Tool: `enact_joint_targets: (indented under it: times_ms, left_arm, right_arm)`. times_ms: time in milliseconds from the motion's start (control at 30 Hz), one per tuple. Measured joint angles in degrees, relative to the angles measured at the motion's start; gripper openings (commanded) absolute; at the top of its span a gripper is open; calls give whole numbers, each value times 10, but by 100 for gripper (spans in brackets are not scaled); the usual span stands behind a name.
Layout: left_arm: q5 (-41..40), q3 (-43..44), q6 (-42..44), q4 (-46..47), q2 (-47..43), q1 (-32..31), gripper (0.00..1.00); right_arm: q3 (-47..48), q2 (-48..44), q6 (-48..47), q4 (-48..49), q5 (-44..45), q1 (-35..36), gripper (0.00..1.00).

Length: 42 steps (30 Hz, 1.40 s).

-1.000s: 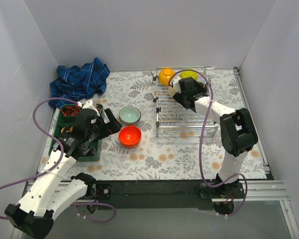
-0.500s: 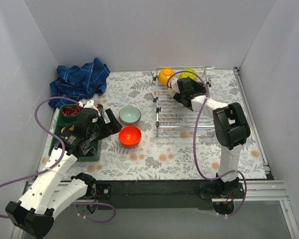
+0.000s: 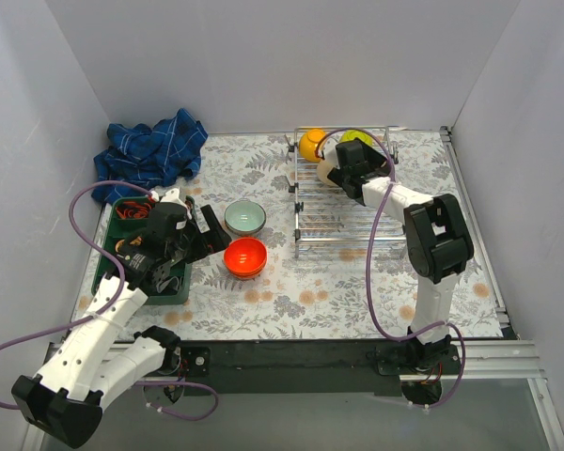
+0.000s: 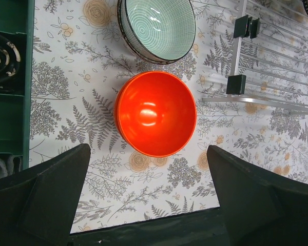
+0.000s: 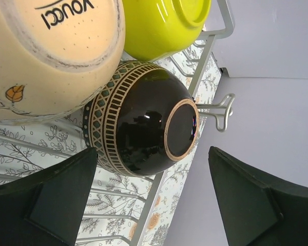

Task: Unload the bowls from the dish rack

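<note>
The chrome dish rack [image 3: 343,221] stands at the back right. An orange-yellow bowl [image 3: 310,143] and a lime green bowl [image 3: 357,138] lean at its far end. My right gripper [image 3: 346,167] is open over that end. In the right wrist view its fingers [image 5: 51,205] flank a dark brown bowl [image 5: 138,120] on its side, below a speckled beige bowl [image 5: 46,51] and the lime green bowl [image 5: 161,23]. My left gripper [image 3: 202,237] is open and empty. A red-orange bowl [image 4: 155,113] and a pale blue-green bowl [image 4: 156,28] sit upright on the mat ahead of it.
A green compartment tray [image 3: 113,272] with small items lies under the left arm, at the mat's left edge. A crumpled blue cloth [image 3: 150,150] lies at the back left. White walls close in the back and both sides. The rack's near corner [image 4: 236,84] is right of the red-orange bowl.
My right gripper has moved a little farther back over the rack, closer to the bowls at its far end. The left arm has barely moved.
</note>
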Motion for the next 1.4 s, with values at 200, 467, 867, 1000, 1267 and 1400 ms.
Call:
enact_joint_targets:
  times_ms: [200, 467, 867, 1000, 1267, 1400]
  left_arm:
    - [0, 0, 2, -2, 0, 0, 98]
    - [0, 0, 2, -3, 0, 0, 98]
    - [0, 0, 2, -12, -12, 0, 98]
    - [0, 0, 2, -15, -15, 0, 98]
    - [0, 0, 2, -15, -24, 0, 98]
    - [0, 0, 2, -9, -25, 0, 98]
  right_arm:
    - [0, 16, -1, 8, -3, -7, 97]
    - [0, 34, -2, 19, -11, -9, 97]
    - [-29, 46, -34, 89, 18, -2, 79]
    - [-39, 46, -51, 104, 33, 4, 61]
    - [-63, 26, -60, 110, 47, 18, 38]
    - [-80, -1, -52, 82, 49, 28, 35]
